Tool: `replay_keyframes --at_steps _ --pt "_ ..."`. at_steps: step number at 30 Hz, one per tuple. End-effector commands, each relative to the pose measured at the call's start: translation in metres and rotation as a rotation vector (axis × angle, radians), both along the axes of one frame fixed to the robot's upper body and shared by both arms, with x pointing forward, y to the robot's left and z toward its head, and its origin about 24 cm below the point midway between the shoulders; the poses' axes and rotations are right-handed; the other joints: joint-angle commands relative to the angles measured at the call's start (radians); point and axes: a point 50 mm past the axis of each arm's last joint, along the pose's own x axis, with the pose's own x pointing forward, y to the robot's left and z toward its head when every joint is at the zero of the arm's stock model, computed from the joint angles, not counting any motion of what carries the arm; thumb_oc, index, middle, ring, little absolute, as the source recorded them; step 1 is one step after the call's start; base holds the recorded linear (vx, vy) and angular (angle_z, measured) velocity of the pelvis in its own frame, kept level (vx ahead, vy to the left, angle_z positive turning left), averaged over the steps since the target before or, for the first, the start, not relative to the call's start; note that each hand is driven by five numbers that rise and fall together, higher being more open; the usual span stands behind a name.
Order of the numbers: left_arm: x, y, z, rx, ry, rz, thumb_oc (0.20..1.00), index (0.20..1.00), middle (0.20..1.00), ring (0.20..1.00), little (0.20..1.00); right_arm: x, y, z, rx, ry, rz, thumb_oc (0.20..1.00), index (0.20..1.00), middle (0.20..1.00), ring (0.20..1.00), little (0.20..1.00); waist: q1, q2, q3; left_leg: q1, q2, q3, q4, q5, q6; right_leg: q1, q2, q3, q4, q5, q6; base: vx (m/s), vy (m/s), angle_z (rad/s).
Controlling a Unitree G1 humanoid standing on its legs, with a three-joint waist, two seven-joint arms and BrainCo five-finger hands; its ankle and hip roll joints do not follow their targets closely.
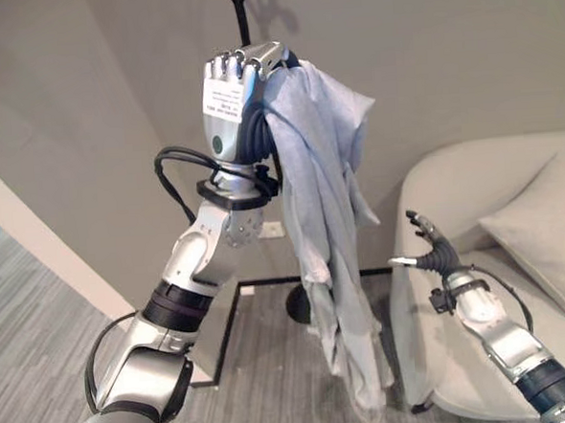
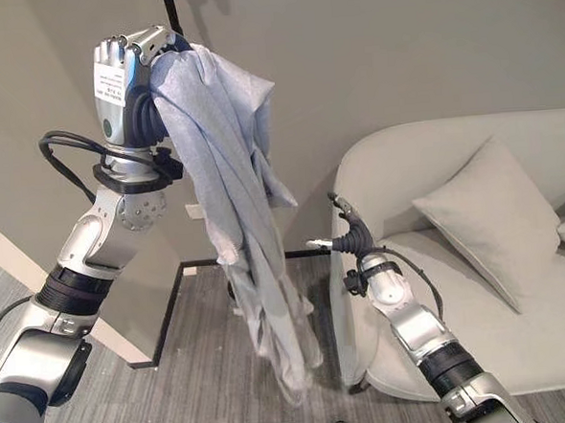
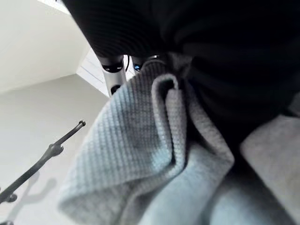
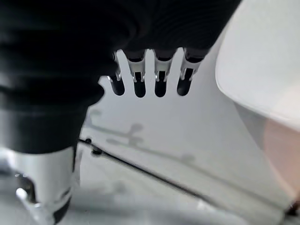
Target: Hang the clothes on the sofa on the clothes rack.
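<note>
Light blue garment (image 1: 326, 218) hangs from raised left hand (image 1: 232, 85), fingers curled over its top fold, next to black clothes rack pole (image 1: 241, 13). Right hand (image 1: 430, 244) empty, fingers straight, beside grey sofa (image 2: 477, 257) with cushion (image 2: 489, 218).

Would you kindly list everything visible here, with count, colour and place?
garment: one, pale blue-grey, hanging from the raised left robot hand, in front of the rack pole.
clothes rack: one, black, thin pole against the wall; its round base sits on the floor behind the garment.
sofa: one, light grey, curved, on the robot's right.
cushions: one light grey against the sofa back; the edge of a second shows further right.
carpet: grey, striped.
left robot hand: raised high, fingers curled over the garment's top.
right robot hand: low by the sofa arm, fingers relaxed, empty.
</note>
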Motion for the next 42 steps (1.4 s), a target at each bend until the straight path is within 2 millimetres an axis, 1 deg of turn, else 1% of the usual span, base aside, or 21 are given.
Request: replay_keyframes --at_steps 1,4,6,7,13,14,15,17,18,19,20,22,25,26,31,32,37,38,39,40,42 --pt "-0.001 0.014 0.035 -0.015 -0.143 0.069 0.2 0.2 0.2 0.2 0.2 -0.002 0.021 0.026 0.083 -0.129 0.137 1.0 1.0 1.0 1.0 1.0 -0.02 -0.061 -0.037 -0.016 0.009 -0.003 -0.016 0.088 -0.058 0.128 -0.075 0.063 -0.092 0.043 0.129 0.0 0.0 0.0" --pt "-0.002 0.015 0.038 -0.022 -0.156 0.075 0.2 0.2 0.2 0.2 0.2 -0.009 0.025 0.021 0.086 -0.099 0.184 1.0 1.0 1.0 1.0 1.0 -0.026 -0.057 -0.039 -0.016 0.009 -0.004 -0.017 0.086 -0.059 0.124 -0.077 0.068 -0.092 0.045 0.131 0.0 0.0 0.0" --pt "-0.002 0.018 0.041 -0.023 -0.174 0.089 0.2 0.2 0.2 0.2 0.2 -0.012 0.032 0.017 0.117 -0.07 0.236 1.0 1.0 1.0 1.0 1.0 -0.028 -0.053 -0.04 -0.012 0.008 -0.001 -0.017 0.083 -0.06 0.122 -0.078 0.073 -0.092 0.048 0.133 0.0 0.0 0.0" --pt "0.002 0.018 0.044 -0.048 -0.167 0.095 0.2 0.2 0.2 0.2 0.2 -0.016 0.046 0.008 0.135 -0.026 0.294 1.0 1.0 1.0 1.0 1.0 -0.029 -0.047 -0.042 -0.007 0.007 0.001 -0.017 0.079 -0.06 0.123 -0.079 0.077 -0.091 0.047 0.133 0.0 0.0 0.0" --pt "0.001 0.01 0.048 -0.11 -0.176 0.046 0.2 0.2 0.2 0.2 0.2 -0.011 0.078 -0.006 0.155 0.008 0.331 1.0 1.0 1.0 1.0 1.0 -0.018 -0.038 -0.043 -0.001 0.004 -0.006 -0.017 0.078 -0.059 0.13 -0.078 0.079 -0.099 0.043 0.129 0.0 0.0 0.0" --pt "0.001 0.011 0.048 -0.109 -0.178 0.047 0.2 0.2 0.2 0.2 0.2 -0.01 0.079 -0.007 0.154 0.006 0.331 1.0 1.0 1.0 1.0 1.0 -0.02 -0.038 -0.042 -0.001 0.005 -0.006 -0.017 0.078 -0.059 0.13 -0.078 0.079 -0.099 0.043 0.129 0.0 0.0 0.0" --pt "0.001 0.008 0.051 -0.13 -0.187 0.033 0.2 0.2 0.2 0.2 0.2 -0.007 0.092 -0.009 0.138 -0.004 0.34 1.0 1.0 1.0 1.0 1.0 -0.012 -0.031 -0.043 -0.001 0.004 -0.008 -0.018 0.077 -0.059 0.131 -0.08 0.077 -0.103 0.044 0.129 0.0 0.0 0.0" --pt "0.0 0.005 0.054 -0.15 -0.198 0.015 0.2 0.2 0.2 0.2 0.2 -0.002 0.105 -0.009 0.096 -0.03 0.354 1.0 1.0 1.0 1.0 1.0 -0.006 -0.026 -0.043 -0.002 0.003 -0.01 -0.018 0.074 -0.057 0.132 -0.081 0.076 -0.106 0.043 0.129 0.0 0.0 0.0" --pt "0.0 0.005 0.055 -0.15 -0.199 0.016 0.2 0.2 0.2 0.2 0.2 -0.002 0.106 -0.009 0.093 -0.033 0.354 1.0 1.0 1.0 1.0 1.0 -0.007 -0.025 -0.041 -0.002 0.003 -0.01 -0.018 0.074 -0.057 0.131 -0.081 0.077 -0.106 0.044 0.129 0.0 0.0 0.0" --pt "-0.001 0.003 0.057 -0.157 -0.208 0.005 0.2 0.2 0.2 0.2 0.2 0.0 0.112 -0.01 0.077 -0.037 0.364 1.0 1.0 1.0 1.0 1.0 -0.003 -0.022 -0.041 -0.003 0.002 -0.013 -0.018 0.072 -0.056 0.132 -0.081 0.077 -0.107 0.043 0.129 0.0 0.0 0.0" --pt "-0.002 -0.003 0.059 -0.172 -0.217 -0.02 0.2 0.2 0.2 0.2 0.2 0.002 0.122 -0.011 0.043 -0.044 0.381 1.0 1.0 1.0 1.0 1.0 0.004 -0.017 -0.041 -0.003 0.0 -0.017 -0.019 0.07 -0.054 0.135 -0.083 0.072 -0.11 0.043 0.129 0.01 0.007 0.03" --pt "-0.004 -0.011 0.062 -0.186 -0.227 -0.054 0.2 0.2 0.2 0.2 0.2 0.003 0.133 -0.015 0.006 -0.035 0.409 1.0 1.0 1.0 1.0 1.0 0.011 -0.012 -0.04 -0.004 -0.003 -0.023 -0.019 0.068 -0.053 0.139 -0.084 0.066 -0.112 0.044 0.13 0.01 0.003 0.04" --pt "-0.005 -0.019 0.066 -0.193 -0.235 -0.081 0.2 0.2 0.2 0.2 0.2 0.004 0.142 -0.021 -0.027 -0.025 0.426 1.0 1.0 1.0 1.0 1.0 0.015 -0.011 -0.037 -0.007 -0.006 -0.031 -0.019 0.067 -0.051 0.144 -0.085 0.059 -0.116 0.044 0.131 0.0 -0.001 0.11" --pt "-0.006 -0.025 0.07 -0.193 -0.24 -0.102 0.2 0.2 0.2 0.2 0.2 0.003 0.149 -0.025 -0.043 -0.007 0.446 1.0 1.0 1.0 1.0 1.0 0.019 -0.01 -0.035 -0.009 -0.008 -0.036 -0.02 0.067 -0.051 0.146 -0.086 0.054 -0.115 0.044 0.131 0.0 -0.001 0.21" --pt "-0.008 -0.035 0.081 -0.195 -0.266 -0.129 0.2 0.2 0.2 0.2 0.2 -0.007 0.167 -0.037 -0.041 0.066 0.535 1.0 1.0 1.0 1.0 1.0 0.025 -0.012 -0.03 -0.016 -0.012 -0.051 -0.021 0.067 -0.05 0.149 -0.09 0.043 -0.113 0.044 0.134 0.0 -0.001 0.12" --pt "-0.008 -0.037 0.085 -0.193 -0.276 -0.131 0.2 0.2 0.2 0.2 0.2 -0.013 0.17 -0.043 -0.048 0.101 0.569 1.0 1.0 1.0 1.0 1.0 0.028 -0.013 -0.029 -0.018 -0.013 -0.055 -0.021 0.066 -0.05 0.15 -0.091 0.04 -0.113 0.045 0.135 0.01 -0.003 0.12" --pt "-0.008 -0.041 0.09 -0.181 -0.291 -0.129 0.2 0.2 0.2 0.2 0.2 -0.022 0.177 -0.054 -0.039 0.173 0.621 1.0 1.0 1.0 1.0 1.0 0.029 -0.013 -0.03 -0.019 -0.014 -0.058 -0.021 0.064 -0.051 0.15 -0.092 0.037 -0.114 0.047 0.137 0.01 0.001 0.05" --pt "-0.008 -0.041 0.09 -0.181 -0.291 -0.129 0.2 0.2 0.2 0.2 0.2 -0.022 0.178 -0.054 -0.039 0.173 0.621 0.9 0.9 0.9 0.9 0.9 0.029 -0.014 -0.03 -0.019 -0.014 -0.058 -0.021 0.064 -0.051 0.15 -0.092 0.037 -0.113 0.047 0.137 0.0 0.0 0.0" --pt "-0.008 -0.041 0.092 -0.18 -0.295 -0.124 0.2 0.2 0.2 0.2 0.2 -0.025 0.18 -0.057 -0.044 0.191 0.645 0.598 0.598 0.598 0.598 0.598 0.032 -0.015 -0.029 -0.019 -0.013 -0.059 -0.021 0.064 -0.051 0.15 -0.092 0.038 -0.113 0.046 0.137 0.0 0.0 0.0" --pt "-0.008 -0.041 0.093 -0.18 -0.298 -0.121 0.2 0.2 0.2 0.2 0.2 -0.026 0.18 -0.058 -0.039 0.201 0.649 0.2 0.2 0.2 0.2 0.2 0.031 -0.015 -0.029 -0.019 -0.013 -0.059 -0.021 0.064 -0.051 0.15 -0.092 0.039 -0.113 0.046 0.137 0.0 0.0 0.0" --pt "-0.006 -0.039 0.093 -0.174 -0.294 -0.107 0.2 0.2 0.2 0.2 0.2 -0.027 0.178 -0.061 -0.028 0.221 0.639 0.2 0.2 0.2 0.2 0.2 0.03 -0.017 -0.029 -0.017 -0.014 -0.058 -0.021 0.062 -0.051 0.152 -0.092 0.039 -0.115 0.047 0.137 0.0 0.0 0.0"
